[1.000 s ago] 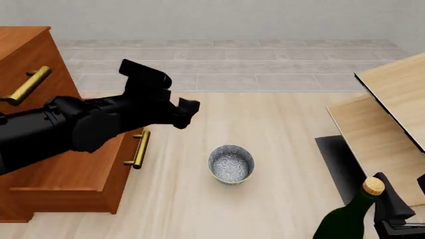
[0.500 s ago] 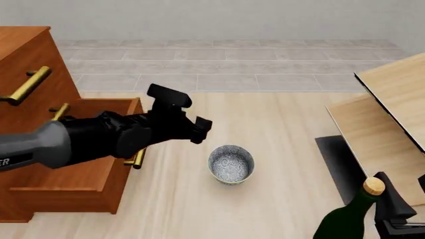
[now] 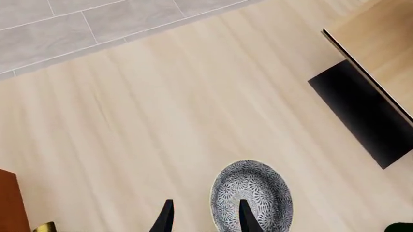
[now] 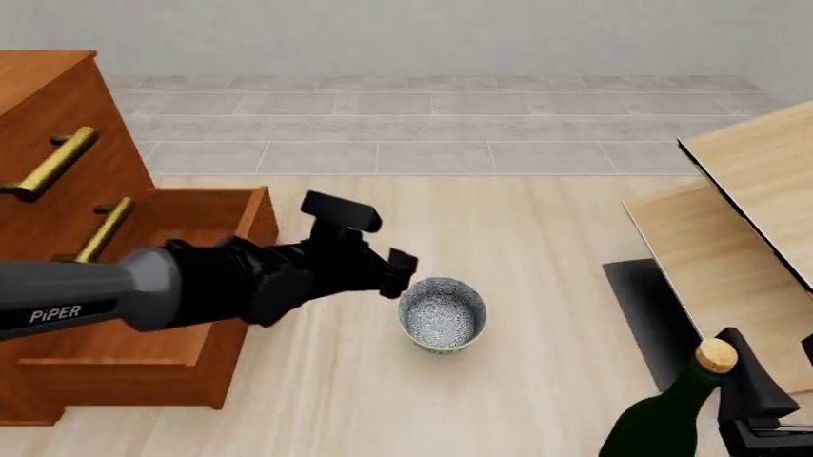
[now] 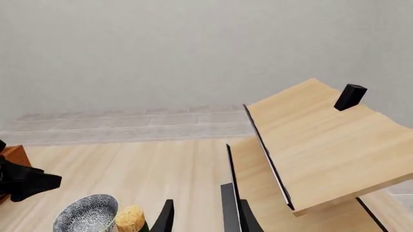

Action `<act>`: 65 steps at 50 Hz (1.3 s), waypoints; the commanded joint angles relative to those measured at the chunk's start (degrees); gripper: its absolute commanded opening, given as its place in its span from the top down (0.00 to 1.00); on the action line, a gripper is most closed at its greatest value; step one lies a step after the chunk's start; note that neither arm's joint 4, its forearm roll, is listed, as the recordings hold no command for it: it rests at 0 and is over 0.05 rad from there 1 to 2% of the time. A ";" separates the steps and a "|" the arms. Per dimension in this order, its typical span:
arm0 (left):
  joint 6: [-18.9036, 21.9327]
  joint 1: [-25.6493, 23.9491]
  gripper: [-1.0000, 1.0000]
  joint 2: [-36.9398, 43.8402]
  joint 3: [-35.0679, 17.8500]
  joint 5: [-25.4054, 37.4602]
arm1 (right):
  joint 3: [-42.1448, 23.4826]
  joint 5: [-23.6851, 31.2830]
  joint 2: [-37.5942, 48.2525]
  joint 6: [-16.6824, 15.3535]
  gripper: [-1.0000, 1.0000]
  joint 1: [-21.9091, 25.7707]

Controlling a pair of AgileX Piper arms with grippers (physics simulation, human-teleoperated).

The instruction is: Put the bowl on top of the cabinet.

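The bowl (image 4: pixel 443 314), grey-white and speckled inside, stands upright on the light wood floor right of the cabinet (image 4: pixel 51 95). The reddish-brown cabinet has brass handles, and one drawer (image 4: pixel 190 205) stands pulled out. My left gripper (image 4: pixel 398 271) hovers at the bowl's upper-left rim. In the left wrist view this gripper (image 3: pixel 205 212) is open, with one finger over the bowl (image 3: pixel 253 195) and the other outside its rim. My right gripper (image 4: pixel 759 405) stays low at the right, open (image 5: pixel 203 215), beside a corked green bottle (image 4: pixel 673 409). The bowl (image 5: pixel 87 215) also shows in the right wrist view.
Pale light-wood furniture (image 4: pixel 737 219) with black edges leans at the right, with a black panel (image 4: pixel 648 314) at its foot. The bottle's cork (image 5: pixel 131 217) rises close to the right fingers. A grey tiled strip (image 4: pixel 432 133) and a wall lie behind.
My left arm has swung down and to the right, from in front of the cabinet to the bowl's rim, uncovering the pulled-out drawer. The bowl, bottle and right arm have not moved.
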 commanded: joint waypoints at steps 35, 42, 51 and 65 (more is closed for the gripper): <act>-7.78 -1.75 0.00 7.82 2.32 -6.37 | -0.12 -0.21 -0.02 0.25 0.00 -0.34; -8.70 -2.06 0.00 8.62 2.36 -6.89 | -0.02 -0.36 -0.02 0.11 0.00 -0.37; -9.60 -2.84 0.00 9.92 2.92 -8.18 | -0.04 -0.43 -0.02 0.13 0.00 -0.48; -10.51 -3.51 0.00 11.88 3.43 -9.91 | -0.15 -0.25 -0.02 0.38 0.00 -0.62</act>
